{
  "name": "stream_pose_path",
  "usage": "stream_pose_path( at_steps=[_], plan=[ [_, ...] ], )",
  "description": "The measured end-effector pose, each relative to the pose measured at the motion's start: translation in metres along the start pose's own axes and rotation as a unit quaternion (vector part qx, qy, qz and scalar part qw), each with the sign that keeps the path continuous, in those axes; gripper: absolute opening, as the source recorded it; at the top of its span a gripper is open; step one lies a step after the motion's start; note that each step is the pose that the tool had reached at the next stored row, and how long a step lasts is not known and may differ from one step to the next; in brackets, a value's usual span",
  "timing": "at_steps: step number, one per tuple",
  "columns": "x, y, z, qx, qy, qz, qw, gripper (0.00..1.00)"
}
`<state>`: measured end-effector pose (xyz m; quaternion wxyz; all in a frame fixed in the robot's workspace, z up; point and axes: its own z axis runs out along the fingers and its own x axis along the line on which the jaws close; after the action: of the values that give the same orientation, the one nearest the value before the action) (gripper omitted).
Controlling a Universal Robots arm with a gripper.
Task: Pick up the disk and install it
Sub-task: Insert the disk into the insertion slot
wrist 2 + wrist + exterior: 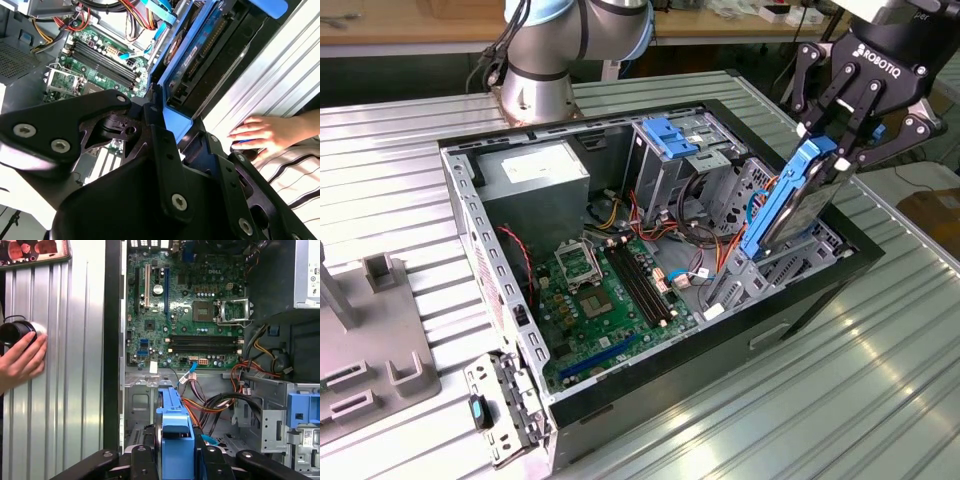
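The disk [788, 203], a dark grey drive framed by bright blue rails, stands on edge and tilted over the drive bay [775, 265] at the corner of the open computer case [820, 290] on the exterior view's right. My gripper [838, 150] is shut on its upper end. The disk's lower end reaches down among the grey bay brackets; I cannot tell whether it touches them. In the first wrist view the blue rail [175, 425] runs out from between my black fingers [142, 462]. In the second wrist view the disk [195, 50] extends away from the gripper [170, 120].
Inside the case lie the green motherboard [610, 290], a grey power supply box [535, 175], a blue ribbed latch [670, 135] and loose cables [705, 235]. A person's hand [20, 360] rests on the ribbed table beside the case, on a black round object [15, 332]. A grey fixture [370, 330] stands at the exterior view's left.
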<state>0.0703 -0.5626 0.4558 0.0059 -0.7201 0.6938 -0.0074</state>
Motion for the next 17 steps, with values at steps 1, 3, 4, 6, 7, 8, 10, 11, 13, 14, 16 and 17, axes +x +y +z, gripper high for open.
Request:
stream_pose_path(
  at_steps=[1,3,4,6,7,8,10,11,13,14,16,17],
  plan=[
    [0.0000,0.0000,0.0005,0.0000,0.0000,0.000,1.0000,0.37],
    [0.0000,0.0001,0.0020,-0.0002,0.0008,0.000,1.0000,0.37],
    [0.0000,0.0001,0.0035,-0.0005,0.0013,0.000,1.0000,0.37],
    [0.0000,0.0002,0.0059,-0.0015,0.0022,0.000,1.0000,0.37],
    [0.0000,0.0002,0.0094,-0.0028,0.0021,0.000,1.0000,0.37],
    [0.0000,0.0002,0.0107,-0.0035,0.0022,0.000,1.0000,0.37],
    [0.0000,0.0003,0.0139,-0.0051,0.0026,0.000,1.0000,0.37],
    [0.0000,0.0003,0.0155,-0.0058,0.0027,0.000,1.0000,0.37],
    [0.0000,0.0005,0.0216,-0.0078,0.0031,0.000,1.0000,0.37],
    [-0.0001,0.0005,0.0233,-0.0081,0.0032,0.000,1.0000,0.37],
    [0.0000,0.0006,0.0281,-0.0086,0.0033,0.000,1.0000,0.37],
    [0.0000,0.0006,0.0301,-0.0087,0.0034,0.000,1.0000,0.37]
  ],
)
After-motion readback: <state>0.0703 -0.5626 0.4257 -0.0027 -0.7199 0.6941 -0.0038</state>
